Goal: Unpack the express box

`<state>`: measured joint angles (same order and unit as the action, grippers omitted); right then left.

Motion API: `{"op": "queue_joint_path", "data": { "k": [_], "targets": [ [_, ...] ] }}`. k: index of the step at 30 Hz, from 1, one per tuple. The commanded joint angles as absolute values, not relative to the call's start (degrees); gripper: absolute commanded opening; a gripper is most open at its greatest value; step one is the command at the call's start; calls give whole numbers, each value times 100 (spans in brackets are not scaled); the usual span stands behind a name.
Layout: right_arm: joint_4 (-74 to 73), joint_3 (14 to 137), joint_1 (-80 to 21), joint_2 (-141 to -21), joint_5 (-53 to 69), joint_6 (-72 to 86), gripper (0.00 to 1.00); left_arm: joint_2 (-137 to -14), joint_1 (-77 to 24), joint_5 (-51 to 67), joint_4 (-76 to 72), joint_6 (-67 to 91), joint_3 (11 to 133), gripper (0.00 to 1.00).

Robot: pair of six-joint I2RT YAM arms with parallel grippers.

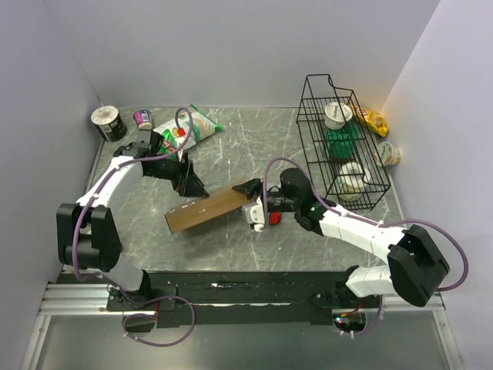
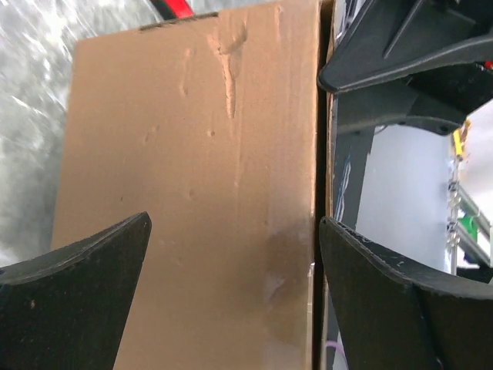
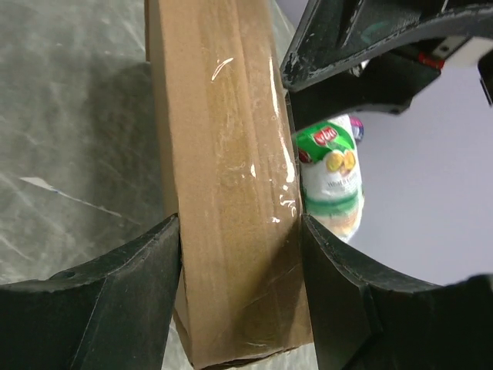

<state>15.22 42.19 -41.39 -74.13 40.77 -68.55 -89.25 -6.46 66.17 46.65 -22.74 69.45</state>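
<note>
fingers (image 3: 115, 293) of the right gripper (image 3: 239, 231) sit one on each side of the express box (image 3: 223, 146), pinching it across its thin, taped edge. the jaws are part-way apart because the cardboard fills the gap. that hold looks meant to tip the box up on a long edge and steady it, so the flaps can be reached from the side rather than under a flat lid.

the left gripper (image 2: 235, 223) is spread wide and carries nothing. its wrist view looks straight onto the broad brown face, with one finger in front of it and the other just past the box's edge. whether either touches the cardboard i cannot tell. i judge it is lining up to catch a flap or seam while the other arm braces.

from above, the box sits at the middle of the table (image 1: 254, 150), angled between the two arms, its right end in the grip. the green-and-white snack bag (image 1: 194, 127) lies well apart, beyond the left gripper. unpacking is not yet begun: the box looks closed.
</note>
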Motion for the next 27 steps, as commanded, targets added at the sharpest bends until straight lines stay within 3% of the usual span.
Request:
{"op": "queue_joint_path", "data": {
  "k": [1, 4, 11, 18, 27],
  "targets": [
    [2706, 3956, -4157, -7093, 4201, -7286, 0, -8578, -922, 6364, 4983, -2908, 6715, 97],
    [3163, 3622, -4148, -7049, 4236, -7418, 0, -8525, -1125, 5933, 4957, -2988, 6636, 97],
    [3295, 3464, -4157, -6961, 4175, -7514, 0, -8771, -1160, 6468, 4843, -2786, 6434, 97],
    [4709, 3340, -4315, -7592, 3271, -7962, 0, -8965, -1520, 6513, 4860, -2848, 6635, 96],
    [5388, 3419, -4456, -7919, 2883, -7946, 0, -9052, -1837, 5028, 3903, -1601, 6451, 98]
  ]
}}
